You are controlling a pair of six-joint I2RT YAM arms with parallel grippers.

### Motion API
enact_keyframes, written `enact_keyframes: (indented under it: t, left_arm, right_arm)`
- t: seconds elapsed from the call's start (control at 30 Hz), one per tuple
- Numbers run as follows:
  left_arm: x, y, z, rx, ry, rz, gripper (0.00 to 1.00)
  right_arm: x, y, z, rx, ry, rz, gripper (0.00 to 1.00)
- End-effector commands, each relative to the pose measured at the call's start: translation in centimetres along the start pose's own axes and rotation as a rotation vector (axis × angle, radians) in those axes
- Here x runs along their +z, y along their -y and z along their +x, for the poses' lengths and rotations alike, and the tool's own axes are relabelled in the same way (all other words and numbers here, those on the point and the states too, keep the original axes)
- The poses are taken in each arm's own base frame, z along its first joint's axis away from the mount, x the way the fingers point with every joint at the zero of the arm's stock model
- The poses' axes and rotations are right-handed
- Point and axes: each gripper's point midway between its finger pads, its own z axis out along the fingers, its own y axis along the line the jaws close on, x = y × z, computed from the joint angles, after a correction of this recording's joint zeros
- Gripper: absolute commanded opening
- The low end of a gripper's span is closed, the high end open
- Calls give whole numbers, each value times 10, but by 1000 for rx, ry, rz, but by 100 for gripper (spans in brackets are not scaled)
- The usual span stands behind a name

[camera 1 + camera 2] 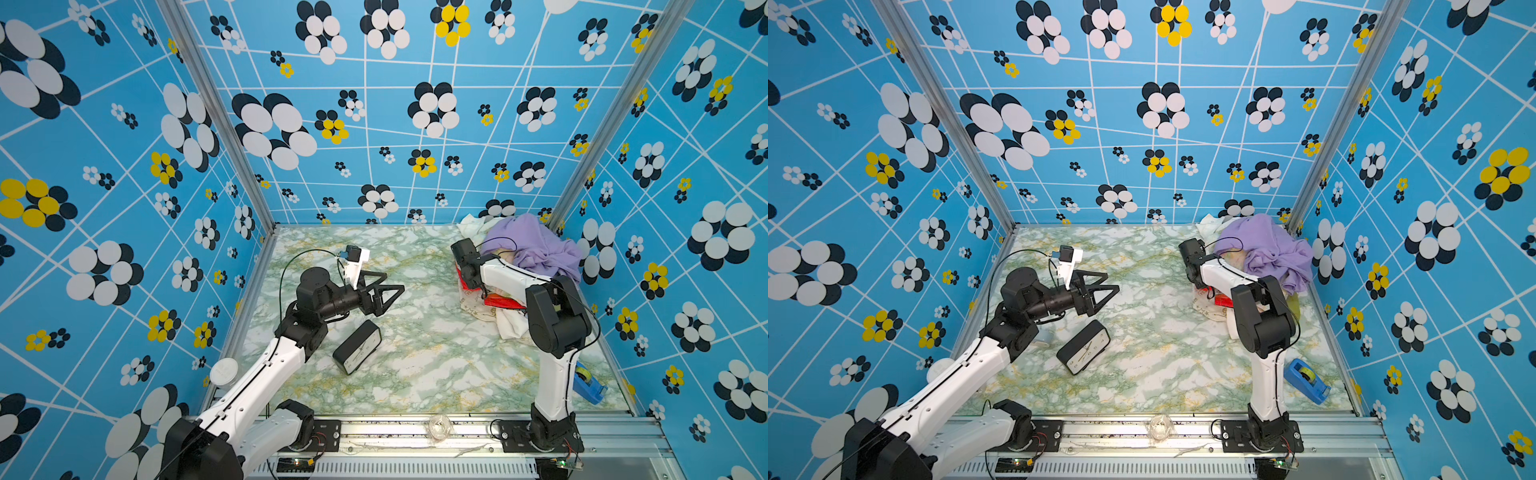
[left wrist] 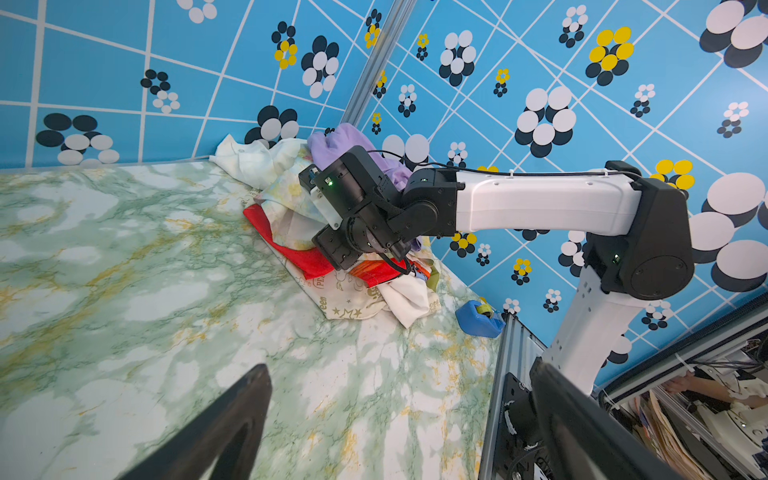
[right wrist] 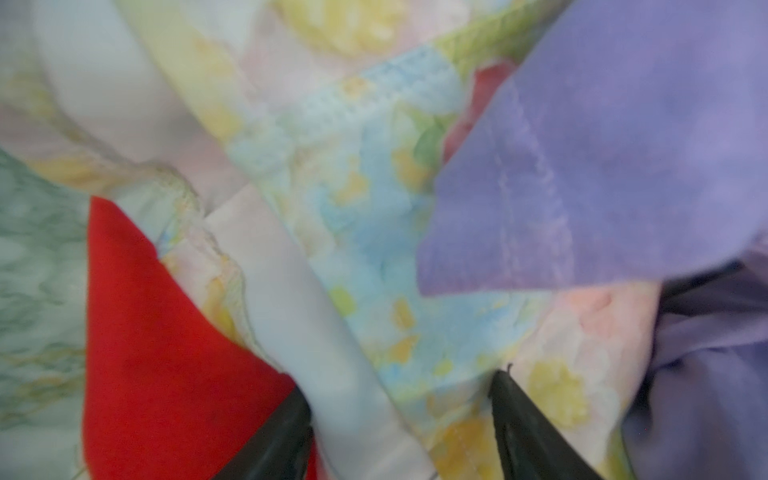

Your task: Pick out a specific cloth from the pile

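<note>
**R gripper (image 3: 402,384) down in pile, jaws spread astride floral cloth**

Surface/room: tabletop (image 1: 415,361) is a flat, glossy green-white marble print w/ yellow veins. Blue walls (image 1: 374,124) box it in on three sides, printed w/ white grid lines and black, white and yellow flower dots. Alu posts (image 1: 594,141) stand at the far corners. Alu rail (image 1: 415,430) runs along the near edge, w/ both arm bases bolted to it.

Edges/clearance: pile (image 1: 471,299) fills the far-right corner, against the back and right walls. Centre and far-left of the table are bare. Black clock (image 1: 1084,349) lies tilted, near-left of centre, just beside the L arm and well apart from the pile. Blue tape dispenser (image 1: 1306,380) sits at the right edge near the R arm base. L gripper (image 1: 395,280) hangs over the table left of centre, jaws spread, nothing in them, pointing toward the pile.

Task item: cloth (image 3: 374,232) lies mid-pile, under lavender cloth (image 3: 602,145) and over red cloth (image 3: 158,353). It is thin and pale cream, w/ soft yellow, sky-blue and green blotches, pink blooms and a wavy stitched hem. R wrist view is blurred. R fingertips (image 3: 515,407) stand either side of a fold of it, touching fabric, w/ the fold lying loose between them. In the left wrist view the same cloth (image 2: 286,195) shows just beside the R wrist.
</note>
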Motion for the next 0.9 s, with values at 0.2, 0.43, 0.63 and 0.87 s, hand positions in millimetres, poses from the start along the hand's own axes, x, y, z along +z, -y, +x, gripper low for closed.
enact_keyframes:
  t: [0.2,0.43,0.63,0.87]
  left_arm:
    - [-2,-4,2,10,5,-17,99]
    - [-2,-3,2,11,7,-15,99]
    - [-3,-3,2,11,8,-16,99]
    - [-3,-4,3,8,7,-20,99]
  right_arm:
    - [-11,20,-5,69,27,24,51]
    - [-21,27,-11,85,49,13,53]
    - [-21,27,-12,85,49,4,52]
    - [-9,24,-5,95,17,-4,45]
